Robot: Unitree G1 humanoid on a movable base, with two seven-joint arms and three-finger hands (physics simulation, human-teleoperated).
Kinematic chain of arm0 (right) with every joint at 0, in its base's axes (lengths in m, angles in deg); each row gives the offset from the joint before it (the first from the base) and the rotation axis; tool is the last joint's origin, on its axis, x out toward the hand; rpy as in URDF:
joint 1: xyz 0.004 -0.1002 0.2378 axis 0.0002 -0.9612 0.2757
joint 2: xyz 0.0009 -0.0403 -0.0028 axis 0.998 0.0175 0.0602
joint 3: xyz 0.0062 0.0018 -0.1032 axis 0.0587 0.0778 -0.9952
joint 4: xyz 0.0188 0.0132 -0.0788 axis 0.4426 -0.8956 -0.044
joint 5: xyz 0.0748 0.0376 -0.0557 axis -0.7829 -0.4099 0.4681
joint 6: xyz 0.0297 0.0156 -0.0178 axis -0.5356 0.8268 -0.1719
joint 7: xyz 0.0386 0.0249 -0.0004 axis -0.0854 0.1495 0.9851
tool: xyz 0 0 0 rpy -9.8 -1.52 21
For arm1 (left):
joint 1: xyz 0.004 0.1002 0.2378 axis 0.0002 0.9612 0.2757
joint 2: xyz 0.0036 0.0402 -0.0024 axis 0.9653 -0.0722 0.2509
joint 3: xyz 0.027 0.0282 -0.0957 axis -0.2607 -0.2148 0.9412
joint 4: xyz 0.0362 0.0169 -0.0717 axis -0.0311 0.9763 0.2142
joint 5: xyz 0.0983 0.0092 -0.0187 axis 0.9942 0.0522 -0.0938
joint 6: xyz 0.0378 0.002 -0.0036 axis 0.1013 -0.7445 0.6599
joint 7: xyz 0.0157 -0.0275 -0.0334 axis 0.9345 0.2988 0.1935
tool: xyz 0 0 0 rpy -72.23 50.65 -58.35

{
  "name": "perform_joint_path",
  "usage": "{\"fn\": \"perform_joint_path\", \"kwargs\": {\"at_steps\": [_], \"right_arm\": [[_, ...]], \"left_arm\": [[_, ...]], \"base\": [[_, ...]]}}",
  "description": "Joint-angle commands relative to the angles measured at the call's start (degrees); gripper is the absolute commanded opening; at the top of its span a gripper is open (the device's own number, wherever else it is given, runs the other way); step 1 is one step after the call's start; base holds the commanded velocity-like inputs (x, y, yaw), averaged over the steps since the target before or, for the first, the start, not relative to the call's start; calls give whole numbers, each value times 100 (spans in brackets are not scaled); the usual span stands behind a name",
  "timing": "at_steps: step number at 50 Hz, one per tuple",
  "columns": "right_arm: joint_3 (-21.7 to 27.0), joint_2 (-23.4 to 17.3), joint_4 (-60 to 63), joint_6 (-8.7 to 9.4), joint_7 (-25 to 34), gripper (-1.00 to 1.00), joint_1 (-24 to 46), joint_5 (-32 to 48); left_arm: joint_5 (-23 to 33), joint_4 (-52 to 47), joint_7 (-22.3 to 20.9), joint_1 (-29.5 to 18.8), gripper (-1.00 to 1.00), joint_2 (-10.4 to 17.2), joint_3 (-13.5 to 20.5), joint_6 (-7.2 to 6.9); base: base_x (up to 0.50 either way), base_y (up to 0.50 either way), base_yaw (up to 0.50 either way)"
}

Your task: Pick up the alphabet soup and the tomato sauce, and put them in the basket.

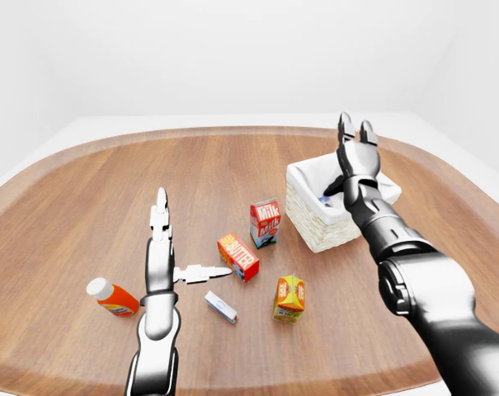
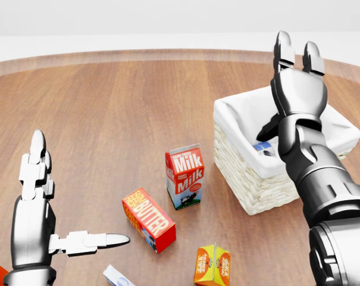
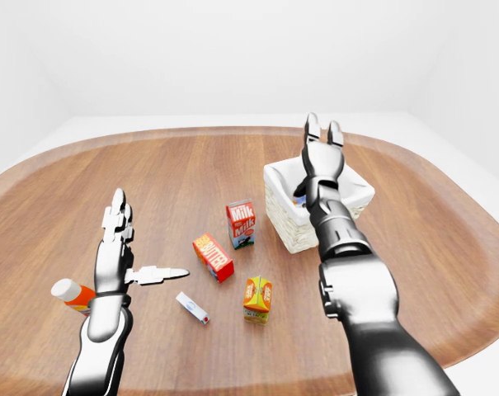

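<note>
**Right robot hand open over basket, left robot hand open and empty**

The right robot hand (image 2: 299,83) is seen above the basket (image 2: 251,179), fingers spread straight up, thumb angled down toward the liner; nothing is held. A can with a blue-and-white label (image 2: 264,148) is seen lying inside the basket, just beside the right forearm. Which of the two task cans it is cannot be told from the label, and no second can is made out.

The left robot hand (image 2: 40,202) is held over the tabletop (image 2: 108,107) at the head view's lower left, fingers extended upward, thumb pointing right; it is empty.

On the tabletop, left of the basket: a milk carton (image 2: 185,176) standing upright, a butter box (image 2: 149,219) lying below-left of it, an orange juice carton (image 2: 212,266) near the bottom edge, a small white-blue box (image 1: 221,307), and an orange bottle with a white cap (image 1: 112,298) lying well to the left.
</note>
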Motion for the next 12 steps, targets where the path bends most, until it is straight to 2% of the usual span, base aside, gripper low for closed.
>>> {"fn": "perform_joint_path", "kwargs": {"at_steps": [1,12], "right_arm": [[-1,-94,56,0,0,100,383,-36],[-11,-189,116,0,0,100,726,-68]], "left_arm": [[-13,-29,12,10,100,-1,15,0],[-13,-29,11,10,100,0,14,0]], "base": [[0,0,0],[0,0,0]]}}
